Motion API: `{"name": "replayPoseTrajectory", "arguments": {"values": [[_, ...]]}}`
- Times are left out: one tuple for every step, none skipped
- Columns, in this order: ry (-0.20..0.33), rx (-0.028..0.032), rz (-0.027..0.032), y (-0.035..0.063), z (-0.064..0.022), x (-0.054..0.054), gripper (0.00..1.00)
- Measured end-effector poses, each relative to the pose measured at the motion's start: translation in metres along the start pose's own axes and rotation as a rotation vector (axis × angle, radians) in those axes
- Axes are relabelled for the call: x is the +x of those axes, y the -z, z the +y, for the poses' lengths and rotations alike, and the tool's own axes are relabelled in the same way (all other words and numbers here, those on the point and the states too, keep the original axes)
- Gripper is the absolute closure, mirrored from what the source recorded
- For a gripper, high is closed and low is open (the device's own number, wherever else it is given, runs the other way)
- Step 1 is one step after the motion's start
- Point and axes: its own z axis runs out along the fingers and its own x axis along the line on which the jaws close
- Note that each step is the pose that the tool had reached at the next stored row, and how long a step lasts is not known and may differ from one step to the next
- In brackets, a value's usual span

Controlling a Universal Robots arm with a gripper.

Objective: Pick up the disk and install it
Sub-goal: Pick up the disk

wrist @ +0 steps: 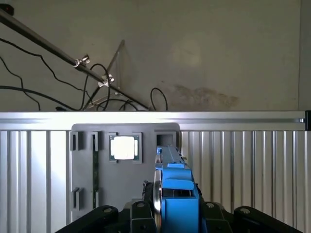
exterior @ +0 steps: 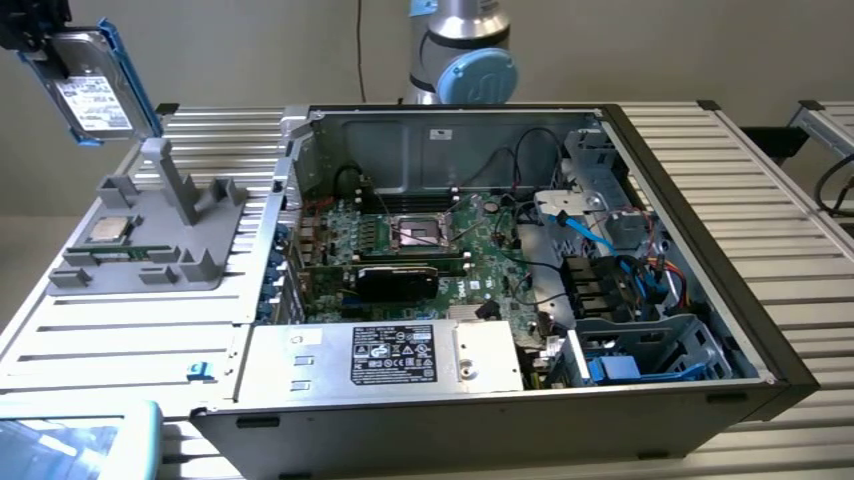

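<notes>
The disk (exterior: 96, 88), a silver-grey hard drive with a white label in a bright blue frame, hangs tilted in the air at the exterior view's upper left. My gripper (exterior: 51, 50) is shut on its upper end. It is above the grey holder stand (exterior: 150, 238) and clear of it. In the wrist view the disk (wrist: 172, 191) is seen edge-on, blue frame toward the camera, clamped in my gripper (wrist: 175, 218), with the grey stand (wrist: 97, 165) beneath.
A square silver processor chip (exterior: 114, 230) lies on the stand. The open computer case (exterior: 300, 150) fills the middle, with a motherboard (exterior: 414, 240), a silver box with a black label (exterior: 400, 355) and a blue-trimmed drive bay (exterior: 654, 350). The arm's base (exterior: 461, 50) stands behind the case.
</notes>
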Motion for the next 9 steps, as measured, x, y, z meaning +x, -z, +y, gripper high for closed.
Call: {"name": "replayPoseTrajectory", "arguments": {"values": [[0.000, 0.0004, 0.0000, 0.0040, -0.0006, 0.000, 0.63], [0.000, 0.0008, 0.0000, 0.0079, -0.0017, 0.000, 0.63], [0.000, 0.0009, 0.0000, 0.0117, -0.0032, 0.000, 0.63], [0.000, 0.0011, 0.0000, 0.0153, -0.0054, 0.000, 0.63], [0.000, 0.0011, 0.0000, 0.0191, -0.0082, 0.000, 0.63], [0.000, 0.0010, 0.0000, 0.0227, -0.0110, 0.000, 0.63], [0.000, 0.0013, 0.0000, 0.0260, -0.0141, 0.000, 0.63], [0.000, 0.0012, 0.0000, 0.0293, -0.0171, 0.000, 0.63], [0.000, 0.0012, 0.0000, 0.0326, -0.0200, 0.000, 0.63]]}}
